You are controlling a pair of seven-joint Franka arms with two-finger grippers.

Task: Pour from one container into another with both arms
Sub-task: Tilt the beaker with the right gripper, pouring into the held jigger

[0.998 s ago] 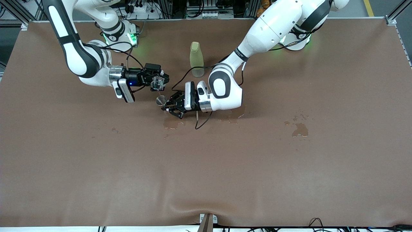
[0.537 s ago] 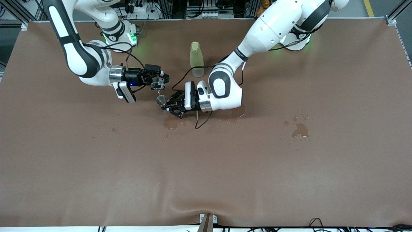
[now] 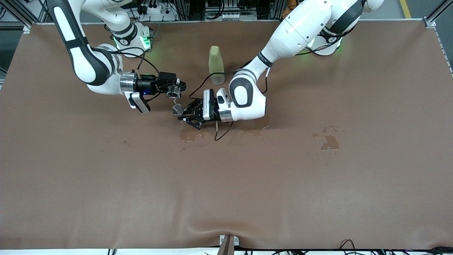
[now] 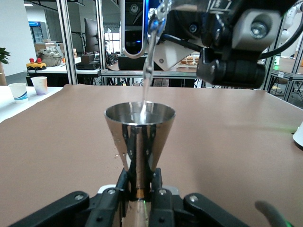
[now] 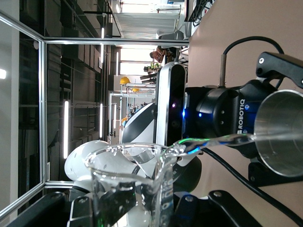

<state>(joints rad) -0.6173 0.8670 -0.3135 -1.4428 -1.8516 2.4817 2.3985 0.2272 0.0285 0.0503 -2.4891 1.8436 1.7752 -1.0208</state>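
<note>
Mid-pour over the brown bench, the right pincer was clenched on a tipped clear glass beaker, from whose lip a thin stream of water fell into a steel measuring cup. The left pincer was clamped on that cup's narrow lower part, holding it upright well above the bench, directly under the beaker's spout. The cup sat just beside and slightly below the beaker, between the two pincers. Wet patches already marked the bench, a sign that spilling was a real risk. Doing this step well would likely mean keeping the cup level and motionless, tilting the beaker slowly, and aiming the stream at the cup's middle rather than its rim. A pale capped bottle stood nearby, farther from the front camera.
</note>
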